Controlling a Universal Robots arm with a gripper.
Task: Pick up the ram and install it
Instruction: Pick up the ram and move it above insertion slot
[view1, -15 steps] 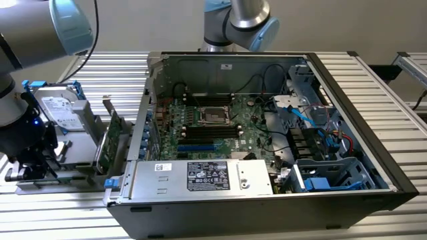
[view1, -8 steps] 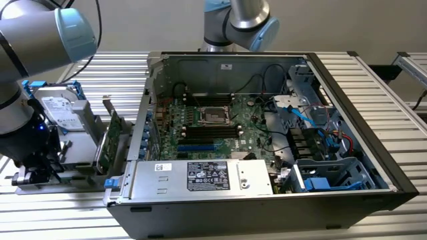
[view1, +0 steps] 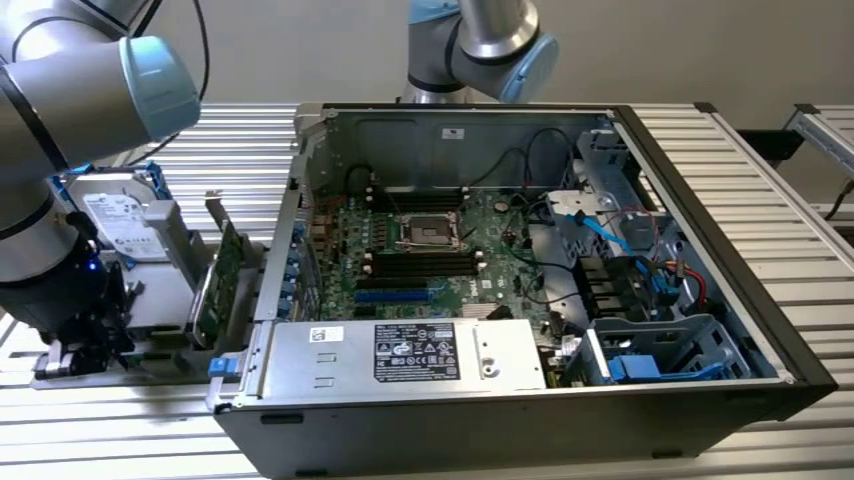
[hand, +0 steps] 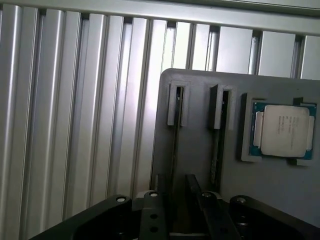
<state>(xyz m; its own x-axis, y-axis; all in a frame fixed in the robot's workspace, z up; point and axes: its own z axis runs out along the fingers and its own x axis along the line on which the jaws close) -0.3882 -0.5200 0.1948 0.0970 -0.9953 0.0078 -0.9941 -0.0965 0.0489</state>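
Gripper (hand: 176, 180) low over grey holder (hand: 197, 140), jaws narrowly parted, gripping nothing. Ram (hand: 175, 142) stands edge-on in a holder slot, in line with the gap between the jaws. CPU (hand: 282, 131) sits in a pocket of the same holder. Slatted table (hand: 75, 125) underneath. Open PC case (view1: 694, 330) close beside the holder, exterior view's right.

Hand (view1: 67, 355) low at grey holder (view1: 167, 295), beside open computer case (view1: 467, 440).
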